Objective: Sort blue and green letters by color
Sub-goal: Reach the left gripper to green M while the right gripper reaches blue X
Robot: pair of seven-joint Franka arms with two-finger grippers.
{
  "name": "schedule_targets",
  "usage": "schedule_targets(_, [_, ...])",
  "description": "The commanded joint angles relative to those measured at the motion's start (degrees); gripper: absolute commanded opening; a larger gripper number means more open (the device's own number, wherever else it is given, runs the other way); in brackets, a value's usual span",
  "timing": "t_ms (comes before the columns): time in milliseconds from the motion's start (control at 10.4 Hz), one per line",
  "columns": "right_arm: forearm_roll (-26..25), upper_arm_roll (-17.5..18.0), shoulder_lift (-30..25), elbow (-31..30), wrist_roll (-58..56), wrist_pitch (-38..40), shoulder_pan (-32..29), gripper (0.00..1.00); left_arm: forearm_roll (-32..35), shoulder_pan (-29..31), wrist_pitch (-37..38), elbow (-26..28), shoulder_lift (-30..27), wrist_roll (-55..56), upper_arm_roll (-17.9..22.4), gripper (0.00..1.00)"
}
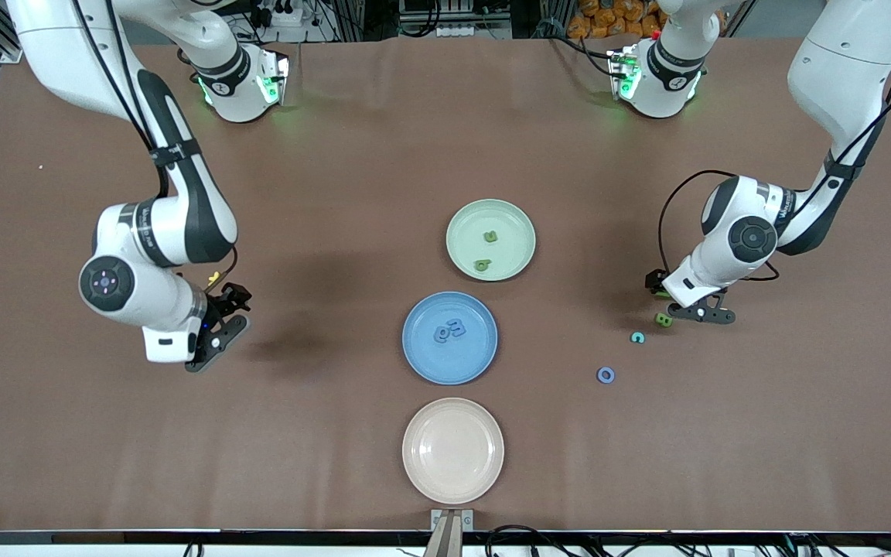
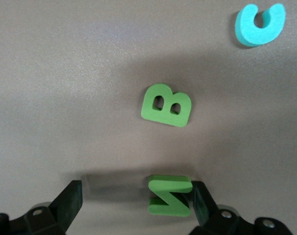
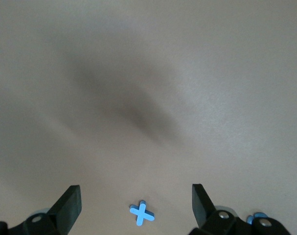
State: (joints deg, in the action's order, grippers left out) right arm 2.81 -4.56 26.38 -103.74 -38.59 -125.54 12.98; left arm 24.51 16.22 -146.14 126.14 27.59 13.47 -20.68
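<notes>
The pink plate [image 1: 453, 450] lies nearest the front camera and holds nothing. Just farther from the camera sits the blue plate [image 1: 450, 337] with two blue letters [image 1: 449, 329] lying together on it, and farther still the pale green plate [image 1: 490, 239] carrying two green letters [image 1: 486, 251], one near its middle and one closer to its rim. All three plates sit in a row down the middle of the brown surface [image 1: 337, 433].

Toward the left arm's end of the surface lie loose letters: a blue O [image 1: 605, 375] nearest the camera, then a turquoise C [image 1: 637, 337], then a green B [image 1: 663, 319]. The left tool [image 1: 694, 311] is down low beside the B with its fingers spread wide; in the left wrist view a green N [image 2: 170, 195] stands between them, right against one finger [image 2: 201, 200], with the B and the C lying apart from it.

The right tool [image 1: 217, 334] hangs well above bare surface toward the right arm's end, fingers wide and holding nothing. Its wrist view shows a small blue X [image 3: 142, 213] on the surface between the fingers
</notes>
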Motion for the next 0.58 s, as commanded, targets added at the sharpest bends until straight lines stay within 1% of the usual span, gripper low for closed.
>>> schedule_targets(0, [-1.14, 0.6, -6.16, -15.58, -4.9, -13.55, -1.2, 1.0, 1.51, 0.92, -0.55, 1.65, -1.14, 0.32, -1.29, 1.0])
schedule_targets(192, [-1.14, 0.6, -6.08, -20.95, -8.94, -22.24, -1.38, 1.0, 1.42, 0.92, -0.55, 1.65, -0.96, 0.94, -1.47, 1.0])
schedule_targets(288, [-1.14, 0.6, -5.99, -22.1, -11.66, -24.38, -1.9, 1.0, 1.42, 0.83, -0.55, 1.65, -0.88, 0.94, -1.47, 1.0])
schedule_targets(479, [-1.14, 0.6, -6.07, -22.29, -16.41, -24.48, -2.0, 1.0, 1.33, 0.83, -0.55, 1.65, -0.88, 1.03, -1.47, 1.0])
